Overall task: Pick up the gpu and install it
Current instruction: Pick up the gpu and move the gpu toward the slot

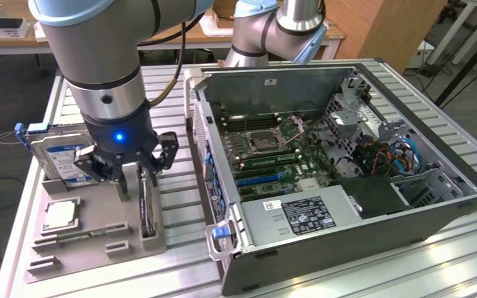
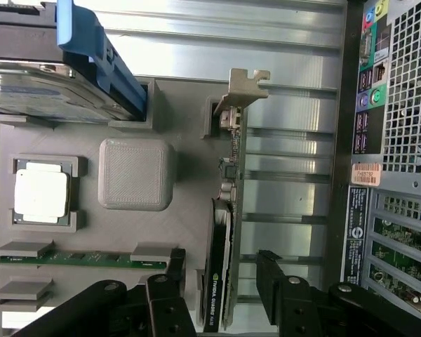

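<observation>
So progress-wise this was barely off the ground. The gpu [image 1: 145, 211] hadn't been lifted: it stood on its long edge in a slot of the grey holder tray [image 1: 97, 217] on the bench [image 1: 387, 273], on the exterior view's left of the open computer case [image 1: 371, 236]. The claw [image 1: 137, 180] hung right over it. From the wrist view the claw [image 2: 221, 256] was spread wide, one black finger on each side of the gpu [image 2: 228, 210] with a visible gap on both sides, so it was straddling the card but not squeezing anything. My read: the pick-up wasn't done, and the whole carry-over and seating in the case was left.

Looks-wise, the gpu was a thin dark board seen edge-on, with a black shroud along part of it and a bent silver metal bracket [image 2: 245, 84] at the far end. The tray looked like matte grey printed plastic with fine layer lines and blocky raised slots. Sharing it were:

- a shiny metal hard drive [image 2: 42, 98] with a blue plastic handle
- a square processor chip [image 2: 42, 194] with a dull silver lid
- a narrow green memory stick [image 2: 77, 258]

The bench was ribbed aluminium slats, fairly reflective. The case was black sheet metal with a green board inside.
</observation>
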`<state>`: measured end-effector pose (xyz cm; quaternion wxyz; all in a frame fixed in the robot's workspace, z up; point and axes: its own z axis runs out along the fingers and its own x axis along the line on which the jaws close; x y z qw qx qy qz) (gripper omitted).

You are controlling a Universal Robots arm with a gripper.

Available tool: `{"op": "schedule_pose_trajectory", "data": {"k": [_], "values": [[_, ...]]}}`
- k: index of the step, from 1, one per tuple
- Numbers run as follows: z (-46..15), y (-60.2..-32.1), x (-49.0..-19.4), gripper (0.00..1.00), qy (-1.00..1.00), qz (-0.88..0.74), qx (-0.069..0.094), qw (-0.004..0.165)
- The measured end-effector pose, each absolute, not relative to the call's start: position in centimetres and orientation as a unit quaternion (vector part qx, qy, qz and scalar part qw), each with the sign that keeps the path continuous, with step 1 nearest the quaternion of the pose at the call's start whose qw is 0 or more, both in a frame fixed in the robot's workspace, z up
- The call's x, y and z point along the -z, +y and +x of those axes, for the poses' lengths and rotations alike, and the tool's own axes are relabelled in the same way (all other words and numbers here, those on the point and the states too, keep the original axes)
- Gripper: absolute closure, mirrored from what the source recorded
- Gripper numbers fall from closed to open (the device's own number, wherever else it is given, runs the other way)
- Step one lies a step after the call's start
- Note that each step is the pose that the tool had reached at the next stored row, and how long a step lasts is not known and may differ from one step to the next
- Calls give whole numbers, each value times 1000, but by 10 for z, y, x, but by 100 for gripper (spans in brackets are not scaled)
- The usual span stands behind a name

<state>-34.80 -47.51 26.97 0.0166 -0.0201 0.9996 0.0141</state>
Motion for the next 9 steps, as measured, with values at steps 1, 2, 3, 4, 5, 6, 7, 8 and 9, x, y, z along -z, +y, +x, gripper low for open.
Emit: {"op": "schedule_pose_trajectory", "data": {"k": [1, 2, 3, 4, 5, 6, 7, 8, 9], "values": [[-348, -475, -270, 47, 1000, -20, -14, 17], [-348, -475, -269, 47, 1000, -20, -14, 17], [-348, -475, -268, 47, 1000, -20, -14, 17], [-348, -475, -267, 47, 1000, -20, -14, 17], [-348, -475, -266, 47, 1000, -20, -14, 17], [-348, -475, -265, 47, 1000, -20, -14, 17], [-348, -475, -264, 47, 1000, -20, -14, 17], [-348, -475, -263, 47, 1000, -20, -14, 17], [-348, -475, -262, 47, 1000, -20, -14, 17]]}}
